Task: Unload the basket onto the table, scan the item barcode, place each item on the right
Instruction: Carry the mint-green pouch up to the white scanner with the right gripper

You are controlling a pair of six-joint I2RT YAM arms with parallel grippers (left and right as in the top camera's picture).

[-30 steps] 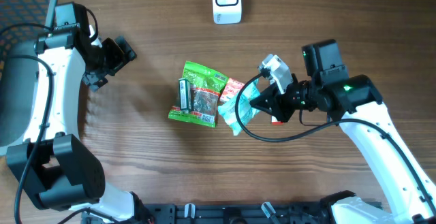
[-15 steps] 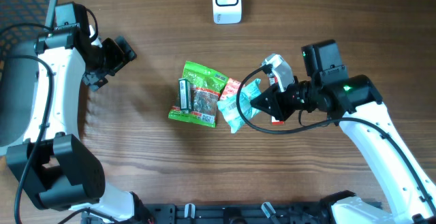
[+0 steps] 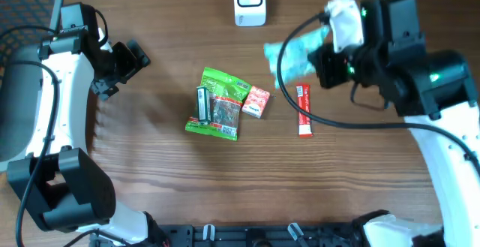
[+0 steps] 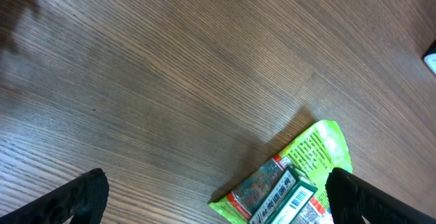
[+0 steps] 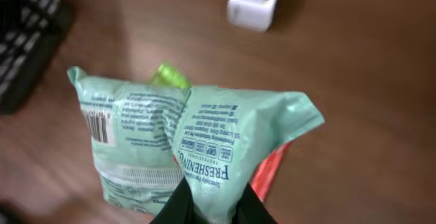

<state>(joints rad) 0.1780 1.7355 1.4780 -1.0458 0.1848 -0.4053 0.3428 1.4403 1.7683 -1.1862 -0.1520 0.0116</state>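
pale mint-green plastic pouch (image 5: 204,142) pinched at its lower edge by right fingers (image 5: 174,209), held up off wooden counter (image 3: 150,172), near white scanner box (image 3: 249,1). print reads "freshening"; barcode (image 5: 99,126) on left panel; smaller text illegible. pouch blurred overhead. left fingers (image 4: 78,195) spread wide, empty

The brown wooden table (image 3: 150,172) carries a white scanner (image 3: 249,1) at twelve o'clock, a green packet (image 3: 217,104) near centre, a small red pack (image 3: 256,101) just beside its three o'clock edge, and a red stick sachet (image 3: 304,110) farther toward three.
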